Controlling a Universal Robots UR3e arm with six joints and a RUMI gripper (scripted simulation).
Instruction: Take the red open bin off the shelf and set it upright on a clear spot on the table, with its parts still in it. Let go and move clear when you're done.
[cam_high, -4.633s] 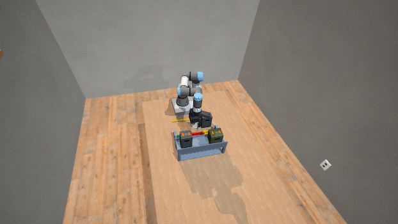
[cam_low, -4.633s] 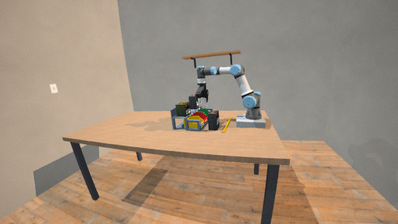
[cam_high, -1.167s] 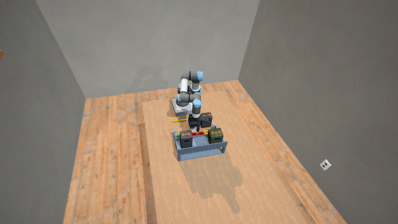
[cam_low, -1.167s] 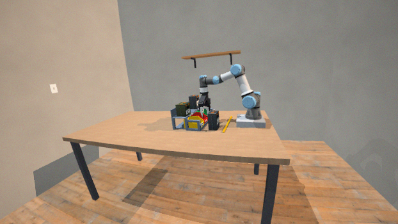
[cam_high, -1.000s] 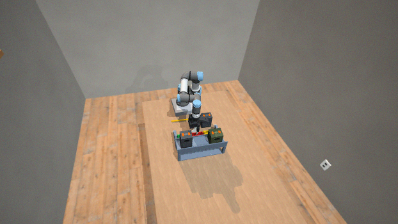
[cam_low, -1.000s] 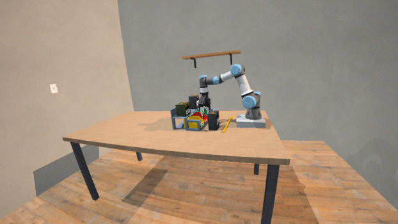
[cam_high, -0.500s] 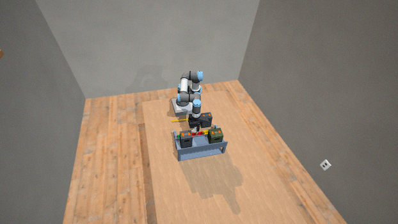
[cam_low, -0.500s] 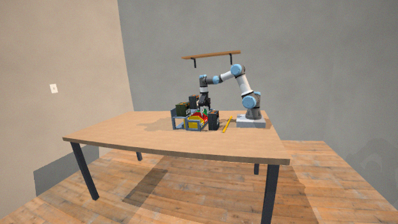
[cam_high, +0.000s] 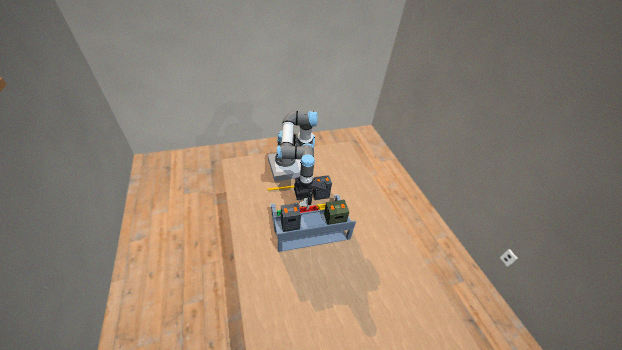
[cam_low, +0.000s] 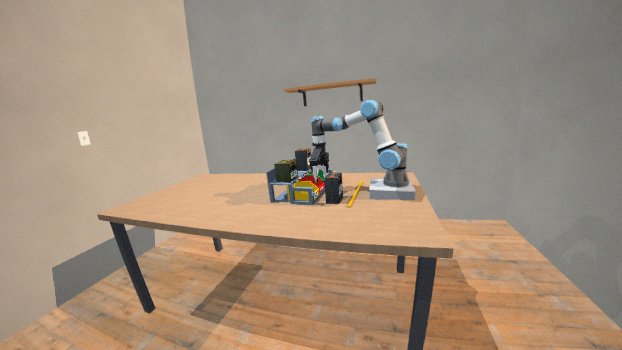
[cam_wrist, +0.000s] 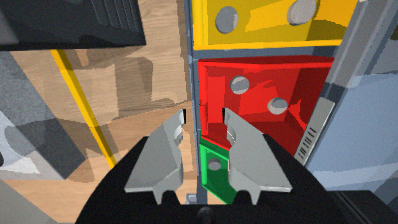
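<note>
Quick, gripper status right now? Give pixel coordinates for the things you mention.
Gripper (cam_high: 307, 202) (cam_low: 319, 176) (cam_wrist: 203, 109): open, jaws parted part-way near the front edge of the red open bin (cam_wrist: 260, 95) with round grey parts, nothing between them.

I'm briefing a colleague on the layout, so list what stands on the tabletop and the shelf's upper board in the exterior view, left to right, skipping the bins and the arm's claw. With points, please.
Green box (cam_low: 285, 171), black box beside the bins (cam_low: 333, 188), yellow stick (cam_low: 355, 194).
</note>
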